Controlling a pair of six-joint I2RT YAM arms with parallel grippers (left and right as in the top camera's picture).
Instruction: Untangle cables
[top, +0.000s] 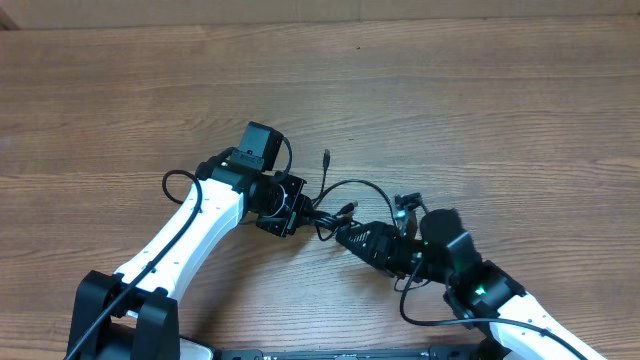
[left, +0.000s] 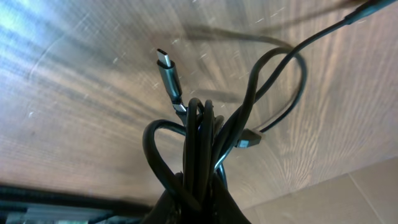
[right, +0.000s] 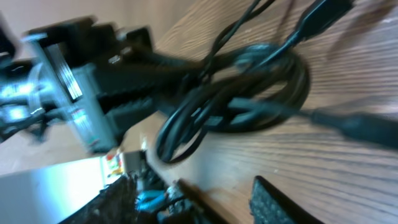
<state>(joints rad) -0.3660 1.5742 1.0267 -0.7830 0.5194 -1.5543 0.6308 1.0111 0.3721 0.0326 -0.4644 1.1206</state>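
The cables (top: 345, 200) are thin black cords bunched in a tangle between the two grippers, with one loop arching to the right and a grey plug (top: 326, 157) pointing to the far side. My left gripper (top: 293, 208) is shut on the bundle (left: 202, 143); in the left wrist view a silver plug (left: 166, 65) and a second plug (left: 249, 140) stick out of it. My right gripper (top: 338, 234) is open just right of the tangle. In the right wrist view its fingers (right: 199, 205) are spread and empty below the coiled cables (right: 242, 99).
The wooden table (top: 480, 100) carries nothing else in view. The left arm's black gripper body (right: 124, 74) shows close behind the tangle in the right wrist view. The robot base (top: 150, 330) stands at the near edge.
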